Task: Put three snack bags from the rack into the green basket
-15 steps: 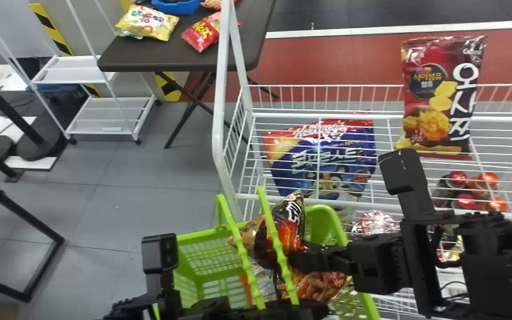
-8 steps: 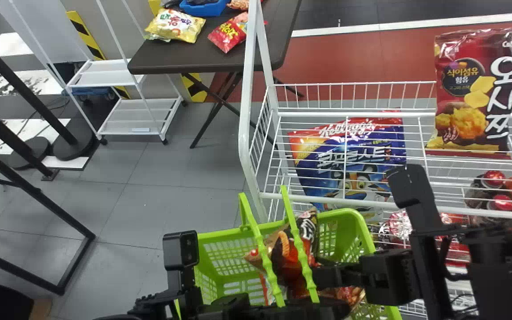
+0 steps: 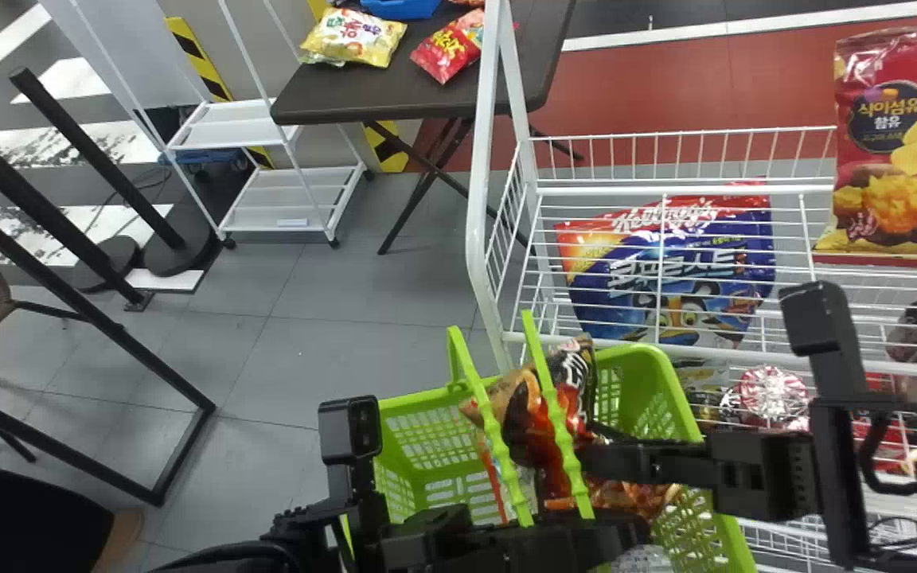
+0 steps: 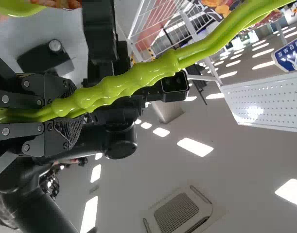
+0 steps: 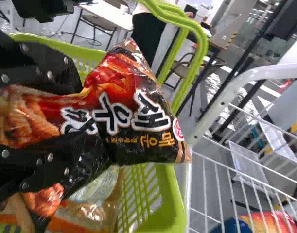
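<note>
**A:** What is the right gripper (image 5: 85,116) doing?

**B:** Its two flat black fingers are pinching the glossy black-and-red plastic snack bag (image 5: 133,107) by its middle, but are now starting to open. The bag is hanging over the mouth of the lime-green, slotted plastic basket (image 3: 641,398), its crimped end pointing towards the basket's rack side, where the white wire rack (image 3: 480,159) is standing.

**A:** And the left gripper (image 4: 73,109)?

**B:** Its fingers are clamping the knobbly lime-green handles (image 4: 153,73) above the basket's near side. That hold is steadying everything, so I'm wanting it firm and motionless through the release.

**A:** So we're judging this as the placing step?

**B:** Yes. An orange-and-clear glossy bag (image 5: 90,213) is lying inside the basket, beneath the held one, so I'm advising a gentle lowering until the two are touching.

**A:** Where are you expecting trouble?

**B:** At the basket's rack-side rim and under the handles. The crimped end could be catching there, so I'm tipping it inward first. Then I'm opening the fingers further, slowly and evenly, and backing out straight, since a sideways pull could be dragging the slippery film along.
</note>
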Robot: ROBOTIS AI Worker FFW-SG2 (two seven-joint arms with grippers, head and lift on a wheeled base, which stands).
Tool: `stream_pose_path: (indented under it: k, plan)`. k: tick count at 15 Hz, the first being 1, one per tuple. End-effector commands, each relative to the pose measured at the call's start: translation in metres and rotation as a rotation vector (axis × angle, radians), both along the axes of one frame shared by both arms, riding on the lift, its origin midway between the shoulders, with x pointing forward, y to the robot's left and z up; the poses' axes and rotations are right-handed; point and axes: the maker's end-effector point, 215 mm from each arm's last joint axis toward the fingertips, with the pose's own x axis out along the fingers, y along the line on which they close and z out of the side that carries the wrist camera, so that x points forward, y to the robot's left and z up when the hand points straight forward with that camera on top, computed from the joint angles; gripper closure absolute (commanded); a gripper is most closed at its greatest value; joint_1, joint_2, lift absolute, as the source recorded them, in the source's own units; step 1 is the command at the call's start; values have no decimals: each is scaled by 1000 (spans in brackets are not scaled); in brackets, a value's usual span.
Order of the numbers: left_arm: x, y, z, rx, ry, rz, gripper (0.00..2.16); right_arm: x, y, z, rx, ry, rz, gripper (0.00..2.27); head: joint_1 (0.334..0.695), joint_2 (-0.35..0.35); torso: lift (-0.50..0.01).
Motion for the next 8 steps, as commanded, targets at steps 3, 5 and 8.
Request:
stream_pose_path:
  k: [3, 5, 8]
  plan:
    - [-1, 1, 0, 0, 1, 2, 2148, 27, -31, 31, 179, 65, -99, 36, 695, 225, 0]
    - [0, 1, 1, 2, -1, 2, 2145, 26, -37, 34, 269, 145, -104, 36, 695, 200, 0]
    - [0, 2, 0, 5, 0, 6, 2148, 36, -57, 41, 316, 147, -148, 36, 695, 172, 0]
